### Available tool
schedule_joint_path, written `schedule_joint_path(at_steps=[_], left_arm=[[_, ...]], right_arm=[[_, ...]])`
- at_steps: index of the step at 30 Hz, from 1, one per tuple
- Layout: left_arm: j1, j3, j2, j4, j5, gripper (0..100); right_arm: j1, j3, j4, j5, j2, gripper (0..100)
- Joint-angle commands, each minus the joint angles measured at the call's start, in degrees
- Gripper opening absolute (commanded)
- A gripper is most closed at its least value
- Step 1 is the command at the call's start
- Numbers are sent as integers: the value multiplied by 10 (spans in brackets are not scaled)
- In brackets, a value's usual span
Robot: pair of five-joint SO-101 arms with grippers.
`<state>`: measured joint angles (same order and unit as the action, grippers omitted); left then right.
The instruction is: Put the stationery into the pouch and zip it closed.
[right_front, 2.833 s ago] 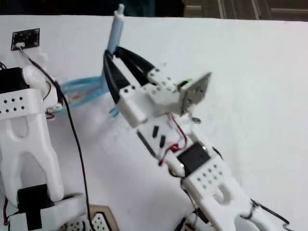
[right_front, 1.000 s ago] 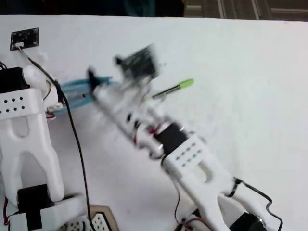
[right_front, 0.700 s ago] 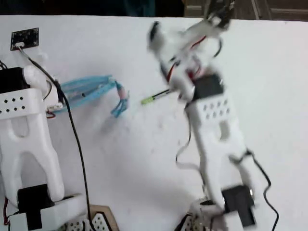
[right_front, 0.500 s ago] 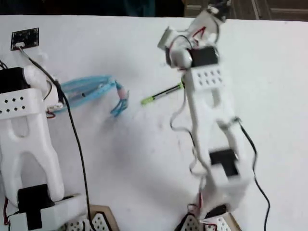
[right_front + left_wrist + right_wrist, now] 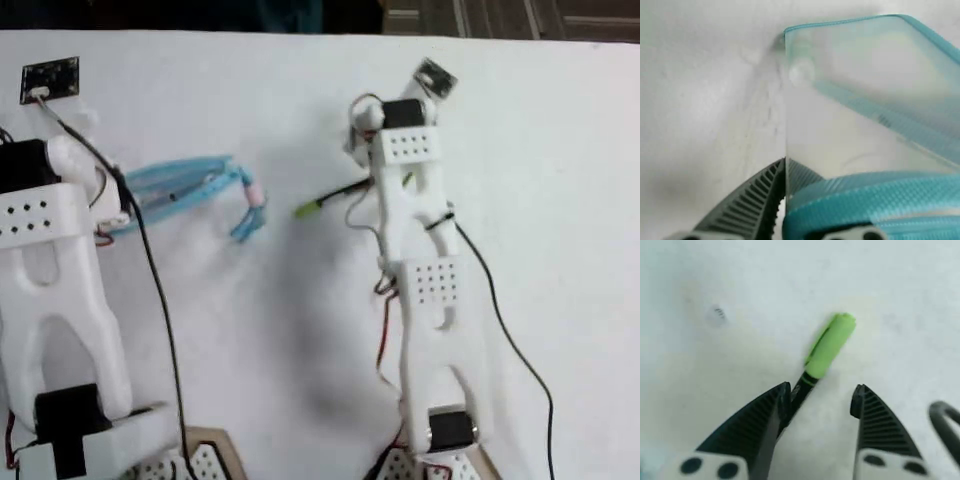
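A clear pouch (image 5: 185, 186) with a teal zipper lies on the white table at the left, with a pink pull and blue strap (image 5: 250, 210) at its right end. In the left wrist view my left gripper (image 5: 785, 210) is shut on the pouch (image 5: 865, 100) at its zipper edge. A pen (image 5: 325, 200) with a green cap and black barrel lies to the right of the pouch. My right gripper (image 5: 820, 397) is open just over the table. The barrel of the pen (image 5: 829, 346) runs beside one finger (image 5: 775, 405), and the green cap points away.
A small black board (image 5: 52, 80) with a cable sits at the far left corner. The left arm's white body (image 5: 50, 260) fills the left side and the right arm (image 5: 420, 230) stands folded in the middle. Bare table (image 5: 560, 200) stretches to the right.
The right arm left the pouch, swung up and to the right, then came down over the green pen. The pen stayed in place. The left arm kept still.
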<state>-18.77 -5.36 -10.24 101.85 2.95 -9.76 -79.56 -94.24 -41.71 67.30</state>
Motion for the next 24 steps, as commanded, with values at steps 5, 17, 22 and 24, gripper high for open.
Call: schedule_joint_path(at_steps=[5, 17, 22, 24], left_arm=[[4, -4, 11, -9, 5, 22], [3, -4, 11, -9, 5, 22], [3, -4, 11, -9, 5, 22], [3, -4, 11, -8, 5, 22]], right_arm=[[15, -27, 61, 36, 45, 173], [11, -27, 102, 44, 65, 127], [-2, 6, 124, 44, 65, 131], [-7, 26, 131, 44, 67, 134]])
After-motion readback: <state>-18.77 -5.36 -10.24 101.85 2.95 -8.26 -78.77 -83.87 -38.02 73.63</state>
